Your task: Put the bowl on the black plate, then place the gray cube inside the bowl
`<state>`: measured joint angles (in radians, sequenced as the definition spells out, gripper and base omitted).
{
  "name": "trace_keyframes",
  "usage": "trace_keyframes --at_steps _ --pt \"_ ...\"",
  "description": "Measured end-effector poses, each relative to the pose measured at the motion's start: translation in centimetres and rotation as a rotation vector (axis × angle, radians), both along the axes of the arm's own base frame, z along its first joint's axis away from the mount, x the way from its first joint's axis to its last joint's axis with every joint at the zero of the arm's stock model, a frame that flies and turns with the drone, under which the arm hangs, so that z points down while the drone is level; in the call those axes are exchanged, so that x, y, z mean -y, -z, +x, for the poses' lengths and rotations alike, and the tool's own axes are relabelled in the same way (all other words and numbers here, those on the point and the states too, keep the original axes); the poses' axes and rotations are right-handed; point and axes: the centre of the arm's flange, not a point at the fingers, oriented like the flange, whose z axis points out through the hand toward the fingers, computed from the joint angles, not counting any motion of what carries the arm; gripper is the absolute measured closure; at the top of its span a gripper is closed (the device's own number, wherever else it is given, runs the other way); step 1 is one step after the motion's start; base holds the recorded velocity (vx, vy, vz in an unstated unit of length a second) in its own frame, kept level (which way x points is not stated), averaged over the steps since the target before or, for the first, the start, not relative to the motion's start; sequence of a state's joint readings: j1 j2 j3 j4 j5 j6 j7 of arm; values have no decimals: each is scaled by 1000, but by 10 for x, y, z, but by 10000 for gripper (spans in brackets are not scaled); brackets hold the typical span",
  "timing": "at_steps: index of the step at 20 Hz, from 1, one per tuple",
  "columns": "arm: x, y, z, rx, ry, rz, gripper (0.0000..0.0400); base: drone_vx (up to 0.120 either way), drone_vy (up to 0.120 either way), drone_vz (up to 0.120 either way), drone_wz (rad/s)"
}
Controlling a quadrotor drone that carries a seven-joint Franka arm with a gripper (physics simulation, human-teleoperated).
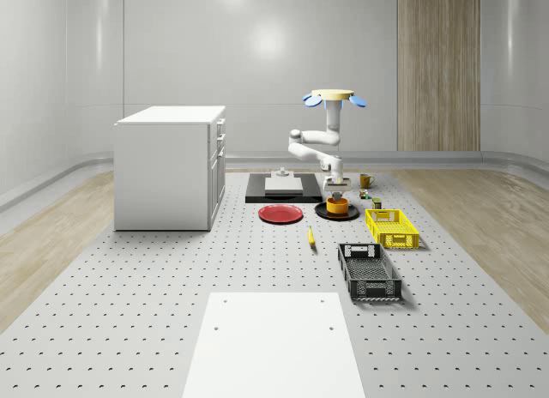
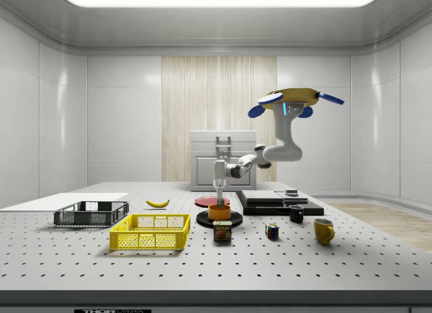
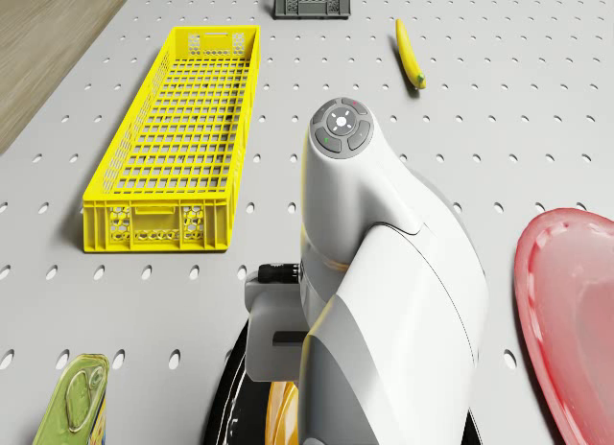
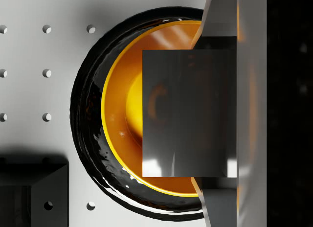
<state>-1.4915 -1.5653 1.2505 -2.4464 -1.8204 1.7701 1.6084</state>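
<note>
The orange bowl sits upright on the black plate. The two stand between the red plate and the yellow basket in the whole-scene view. My gripper is shut on the gray cube, one finger on each of two opposite faces. The cube hangs straight over the bowl's hollow. In the side view the gripper points down just above the bowl. The drone hovers high over the black platform, behind the bowl, with the arm stretched forward and down.
A red plate lies beside the black plate. A yellow basket, a black basket and a banana lie nearer the front. A tin can, a colored cube and two mugs stand close by. A white cabinet stands at the whole-scene view's left.
</note>
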Motion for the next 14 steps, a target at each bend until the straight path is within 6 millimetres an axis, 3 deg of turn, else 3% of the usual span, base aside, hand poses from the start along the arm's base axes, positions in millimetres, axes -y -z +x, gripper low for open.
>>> trace_keyframes --at_steps 13,14 --pt "0 -44 0 0 0 0 149 0 0 0 0" --pt "0 -46 0 0 0 0 126 0 0 0 0"
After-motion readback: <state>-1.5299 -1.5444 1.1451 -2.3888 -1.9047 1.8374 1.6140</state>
